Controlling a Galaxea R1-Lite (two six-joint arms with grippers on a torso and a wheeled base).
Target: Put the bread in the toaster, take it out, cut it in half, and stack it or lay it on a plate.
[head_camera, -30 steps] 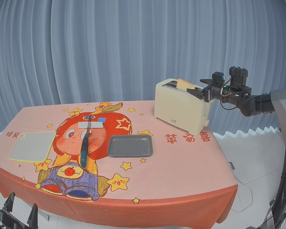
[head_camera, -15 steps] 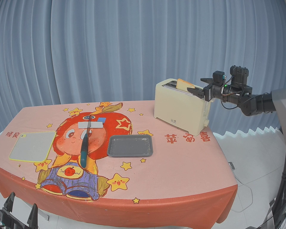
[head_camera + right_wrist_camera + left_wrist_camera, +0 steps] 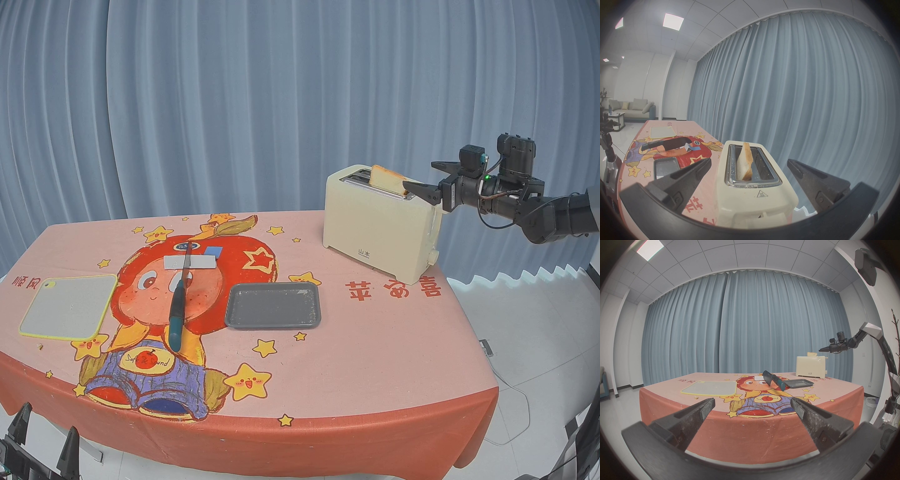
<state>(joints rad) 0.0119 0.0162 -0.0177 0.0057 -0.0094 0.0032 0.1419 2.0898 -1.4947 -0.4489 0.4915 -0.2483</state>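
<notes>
A slice of bread stands upright in one slot of the cream toaster, its top poking out. My right gripper hangs open just right of the toaster top, level with the bread and holding nothing. A teal-handled knife lies on the tablecloth, with a grey plate to its right and a cutting board at the left. Low before the table's front edge, my left gripper is open with nothing in it.
The toaster sits at the table's back right corner, close to the edge. A blue curtain hangs behind the table. A white strip and a small blue patch lie under the knife's blade.
My right gripper has drawn back to the right and slightly up, away from the toaster top. The bread stays in the slot.
</notes>
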